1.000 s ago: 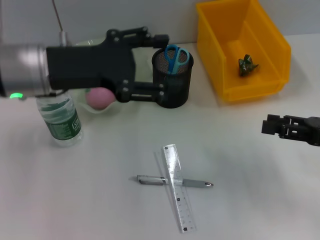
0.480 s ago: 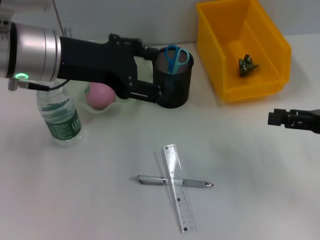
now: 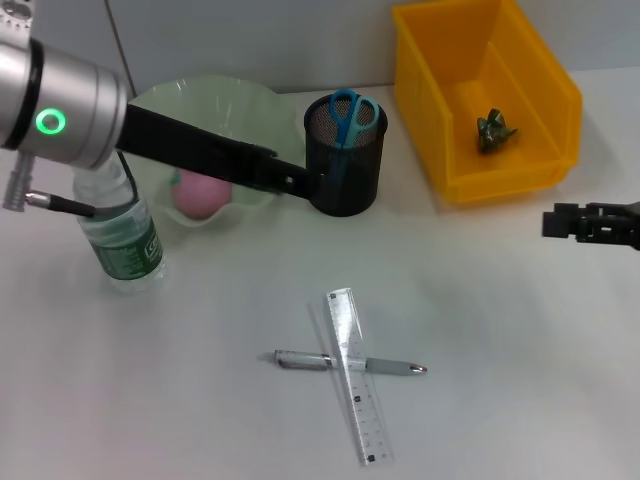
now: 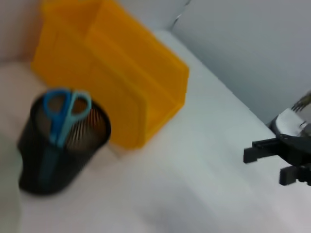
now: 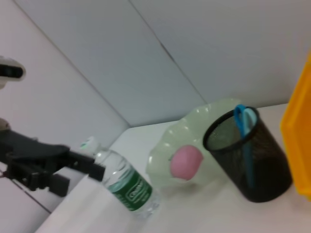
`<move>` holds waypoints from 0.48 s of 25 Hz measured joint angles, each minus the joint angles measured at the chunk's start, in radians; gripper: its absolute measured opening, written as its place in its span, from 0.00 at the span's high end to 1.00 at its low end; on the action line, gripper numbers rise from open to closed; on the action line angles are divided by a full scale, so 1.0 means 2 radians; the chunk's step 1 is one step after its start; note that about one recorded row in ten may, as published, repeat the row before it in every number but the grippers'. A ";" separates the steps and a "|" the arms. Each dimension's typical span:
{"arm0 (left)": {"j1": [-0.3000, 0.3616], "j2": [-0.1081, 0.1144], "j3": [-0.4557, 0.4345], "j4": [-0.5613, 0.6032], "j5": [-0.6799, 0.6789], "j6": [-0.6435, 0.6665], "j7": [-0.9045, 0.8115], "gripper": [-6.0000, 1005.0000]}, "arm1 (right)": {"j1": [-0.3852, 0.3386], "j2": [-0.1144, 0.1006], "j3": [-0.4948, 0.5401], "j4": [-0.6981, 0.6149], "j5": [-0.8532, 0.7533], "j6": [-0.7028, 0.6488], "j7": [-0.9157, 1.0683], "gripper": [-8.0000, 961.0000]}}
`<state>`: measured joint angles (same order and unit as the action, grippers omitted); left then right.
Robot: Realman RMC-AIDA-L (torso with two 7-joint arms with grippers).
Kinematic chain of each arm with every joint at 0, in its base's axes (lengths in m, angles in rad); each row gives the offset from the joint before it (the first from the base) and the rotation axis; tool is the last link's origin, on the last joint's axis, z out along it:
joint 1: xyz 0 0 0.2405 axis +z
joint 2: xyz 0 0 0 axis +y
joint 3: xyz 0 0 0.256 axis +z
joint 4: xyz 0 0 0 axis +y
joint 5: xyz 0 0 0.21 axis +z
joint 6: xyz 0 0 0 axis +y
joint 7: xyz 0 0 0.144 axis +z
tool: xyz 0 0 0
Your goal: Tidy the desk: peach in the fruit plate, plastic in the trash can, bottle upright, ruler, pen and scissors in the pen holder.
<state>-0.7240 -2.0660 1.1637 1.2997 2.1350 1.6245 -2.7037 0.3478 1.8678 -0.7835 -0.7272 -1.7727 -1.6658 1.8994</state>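
Note:
A clear ruler (image 3: 356, 380) lies across a silver pen (image 3: 298, 360) on the white desk (image 3: 500, 380). The blue-handled scissors (image 3: 348, 112) stand in the black mesh pen holder (image 3: 348, 175). A pink peach (image 3: 198, 194) rests in the pale green fruit plate (image 3: 205, 95). Dark green plastic (image 3: 495, 131) lies in the yellow trash can (image 3: 478, 170). The bottle (image 3: 122, 240) stands upright at the left. My left gripper (image 3: 298, 185) hangs beside the pen holder, open and empty, also seen as the left gripper (image 5: 85, 178). My right gripper (image 3: 550, 222) hovers at the right edge, open as the right gripper (image 4: 268, 164).
The left arm (image 3: 70, 110) reaches over the bottle and the fruit plate's front. A grey wall (image 3: 300, 40) runs behind the desk. Bare tabletop lies around the ruler and pen.
My left gripper has turned edge-on and moved lower, uncovering the fruit plate. The right gripper has drifted slightly right and up.

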 joint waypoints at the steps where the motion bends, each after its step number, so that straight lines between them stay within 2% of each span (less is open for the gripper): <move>1: -0.007 0.000 -0.001 -0.013 0.001 0.003 -0.021 0.23 | 0.001 -0.001 0.007 0.000 -0.007 0.000 0.001 0.24; 2: -0.020 -0.001 0.000 -0.039 0.005 0.004 -0.053 0.23 | 0.002 -0.002 0.016 0.000 -0.014 0.000 0.001 0.24; 3: -0.020 -0.001 0.000 -0.039 0.005 0.004 -0.053 0.23 | 0.002 -0.003 0.023 -0.001 -0.020 0.000 0.002 0.24; 9: -0.066 -0.002 -0.007 -0.124 0.033 0.001 -0.085 0.23 | 0.000 -0.004 0.042 -0.011 -0.045 -0.005 -0.003 0.24; 12: -0.077 -0.001 -0.006 -0.123 0.037 0.002 -0.076 0.23 | -0.001 -0.004 0.045 -0.014 -0.058 -0.010 -0.004 0.24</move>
<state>-0.8773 -2.0687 1.1520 1.0542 2.2092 1.6277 -2.8554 0.3458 1.8590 -0.6940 -0.7551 -1.8884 -1.6860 1.8905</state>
